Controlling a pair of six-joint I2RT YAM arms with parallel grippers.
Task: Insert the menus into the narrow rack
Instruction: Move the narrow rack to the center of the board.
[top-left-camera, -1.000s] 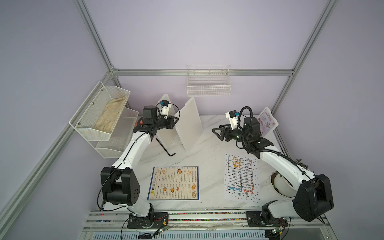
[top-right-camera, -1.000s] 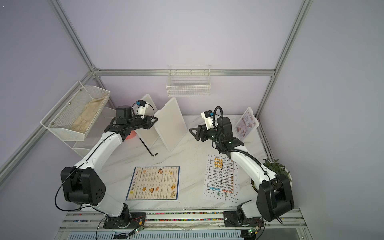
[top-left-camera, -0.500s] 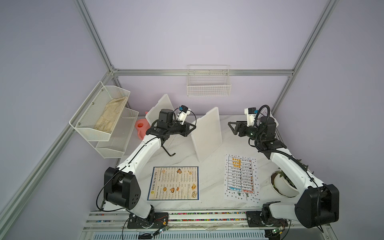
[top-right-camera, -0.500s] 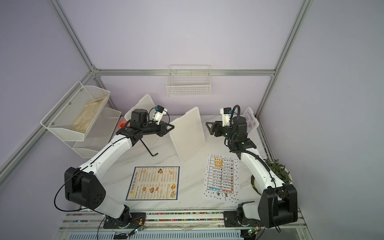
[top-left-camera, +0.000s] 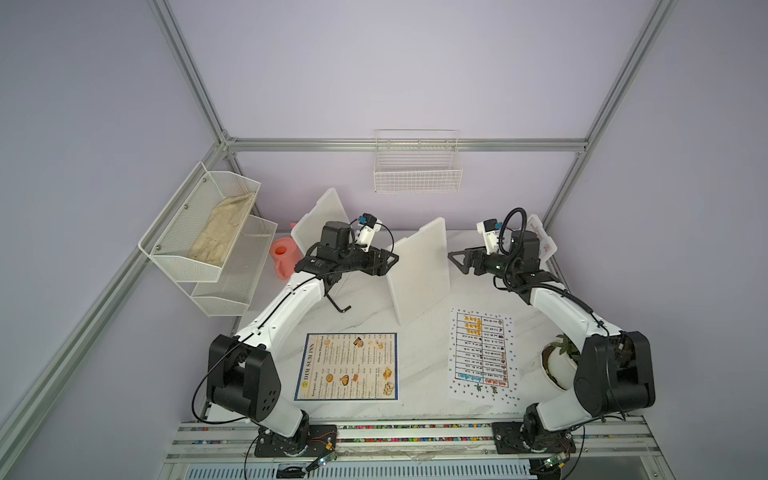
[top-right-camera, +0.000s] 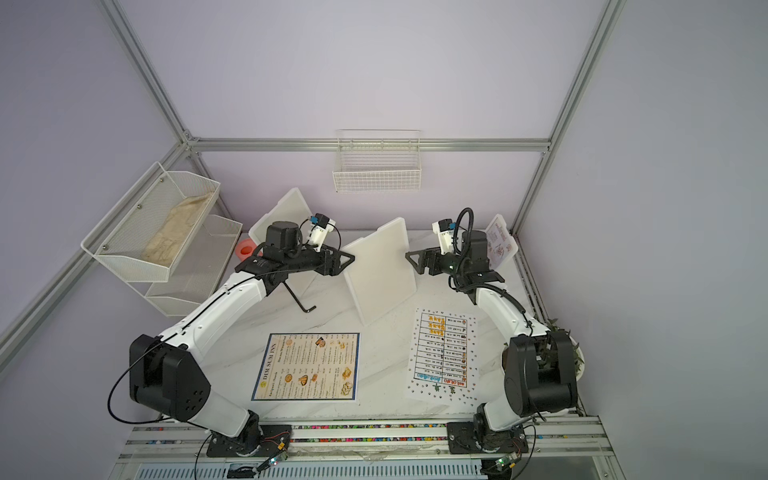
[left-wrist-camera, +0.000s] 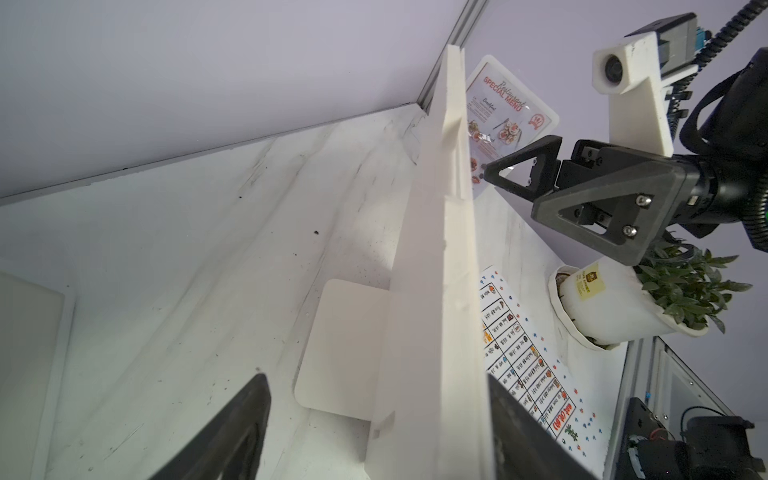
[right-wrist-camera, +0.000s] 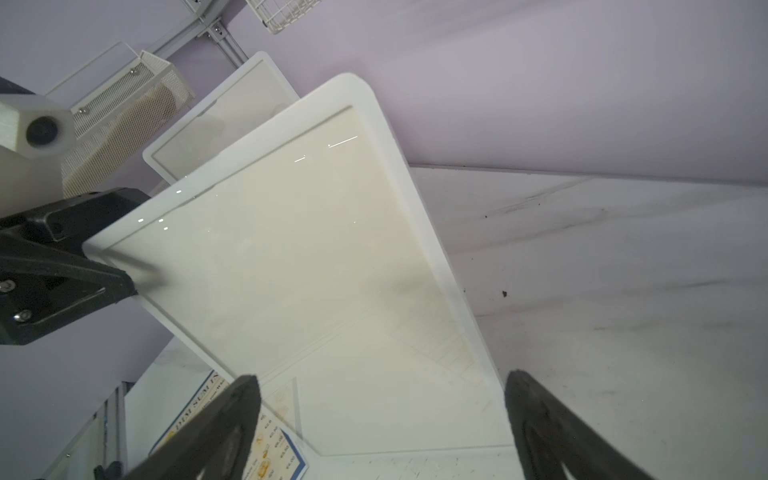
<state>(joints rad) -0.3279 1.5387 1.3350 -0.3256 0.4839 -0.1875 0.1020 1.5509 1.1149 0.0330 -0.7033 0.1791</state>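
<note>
An upright white panel (top-left-camera: 419, 270) walls off mid-table; open room lies between it and the right gripper (top-left-camera: 456, 262).

The marble tabletop (top-left-camera: 419, 361) holds the DIM SUM INN menu (top-left-camera: 347, 366), dotted sheet (top-left-camera: 482, 355), upright white rack (top-left-camera: 419, 270), hex key (top-left-camera: 338, 301) and plant pot (top-left-camera: 555, 365).

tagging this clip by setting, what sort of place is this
Probably a robot lab cell staged as a restaurant: aluminium frame, arms bolted to a rail, DIM SUM INN menu on the tabletop.
</note>
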